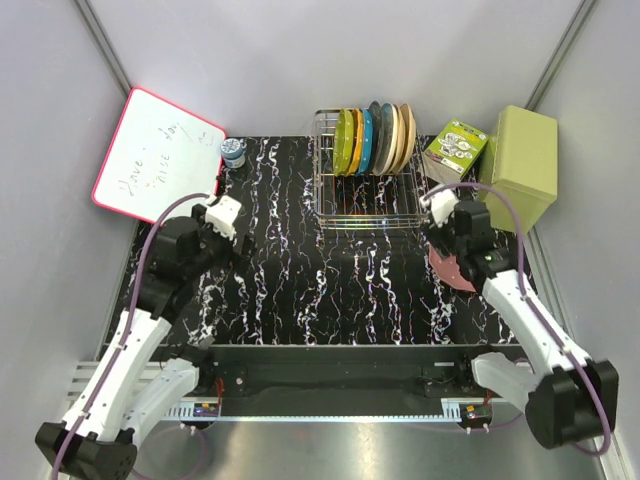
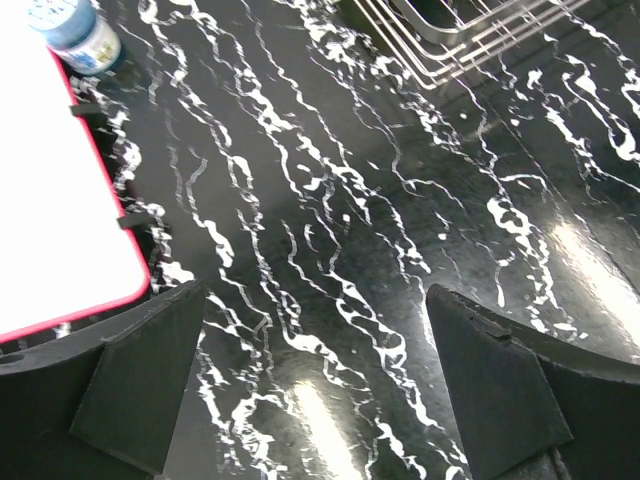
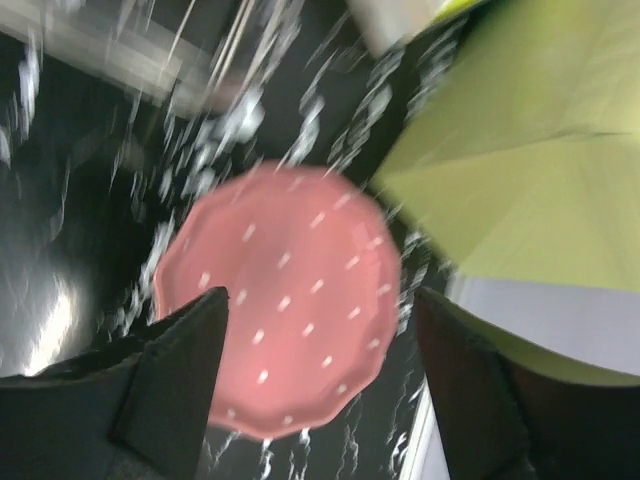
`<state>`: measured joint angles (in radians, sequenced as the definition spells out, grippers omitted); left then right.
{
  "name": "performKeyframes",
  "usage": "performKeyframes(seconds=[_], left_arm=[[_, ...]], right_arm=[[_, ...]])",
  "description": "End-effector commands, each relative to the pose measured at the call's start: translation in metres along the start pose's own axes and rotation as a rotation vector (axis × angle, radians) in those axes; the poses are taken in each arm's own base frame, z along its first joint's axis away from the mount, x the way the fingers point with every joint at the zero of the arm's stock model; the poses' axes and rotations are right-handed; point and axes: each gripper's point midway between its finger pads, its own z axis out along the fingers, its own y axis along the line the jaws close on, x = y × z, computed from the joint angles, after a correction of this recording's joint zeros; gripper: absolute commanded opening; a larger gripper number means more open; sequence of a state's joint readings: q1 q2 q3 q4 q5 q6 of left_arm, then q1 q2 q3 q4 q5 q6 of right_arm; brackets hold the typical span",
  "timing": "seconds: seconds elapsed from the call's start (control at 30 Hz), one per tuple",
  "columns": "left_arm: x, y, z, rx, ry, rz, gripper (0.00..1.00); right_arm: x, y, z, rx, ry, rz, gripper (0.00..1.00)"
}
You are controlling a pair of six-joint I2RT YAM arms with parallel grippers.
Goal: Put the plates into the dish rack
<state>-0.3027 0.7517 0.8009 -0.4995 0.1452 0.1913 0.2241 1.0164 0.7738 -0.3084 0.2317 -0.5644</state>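
The chrome dish rack (image 1: 365, 205) stands at the back middle of the table. In its slots stand a yellow-green plate (image 1: 344, 140), an orange plate (image 1: 356, 142) and a blue plate (image 1: 366, 140). A pink dotted plate (image 1: 452, 270) lies flat on the table at the right, partly under my right arm. My right gripper (image 1: 447, 243) hovers over it. In the blurred right wrist view the pink plate (image 3: 290, 260) lies below the right gripper (image 3: 320, 300), which is open and holds nothing. My left gripper (image 1: 238, 243) (image 2: 315, 292) hangs open over bare table at the left.
Dark teal (image 1: 381, 135), beige (image 1: 395, 135) and tan (image 1: 407, 135) plates fill the rack's right slots. An olive-green box (image 1: 525, 165) (image 3: 520, 130) stands close to the pink plate's right. A small printed box (image 1: 455, 150), a jar (image 1: 233, 152) and a red-framed whiteboard (image 1: 155, 165) stand at the back.
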Motion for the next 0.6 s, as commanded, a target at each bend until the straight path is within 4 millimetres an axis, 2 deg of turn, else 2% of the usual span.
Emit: performKeyframes(seconds=[0.0,0.07,0.17,0.23,0.3,0.43,0.57], left_arm=[[-0.034,0.018,-0.016,-0.090,-0.093,0.044,0.99],[-0.034,0.019,-0.019,-0.103,-0.100,0.028,0.99],[-0.026,0.020,-0.019,-0.107,-0.093,-0.001,0.99],[-0.023,0.023,-0.020,-0.114,-0.091,-0.009,0.99],[-0.019,0.025,-0.019,-0.124,-0.082,-0.013,0.99],[-0.018,0.029,-0.018,-0.136,-0.081,-0.025,0.99],[-0.015,0.032,-0.014,-0.138,-0.077,-0.042,0.99]], right_arm=[[0.055,0.026,0.027,-0.153,0.153,-0.160,0.69],[0.071,0.025,0.042,-0.182,0.190,-0.132,0.64],[0.088,0.025,0.058,-0.212,0.238,-0.144,0.42],[0.101,0.028,0.068,-0.235,0.270,-0.167,0.16],[0.110,0.033,0.075,-0.256,0.290,-0.182,0.08],[0.119,0.048,0.076,-0.342,0.297,-0.231,0.05],[0.115,0.066,0.066,-0.470,0.262,-0.255,0.05]])
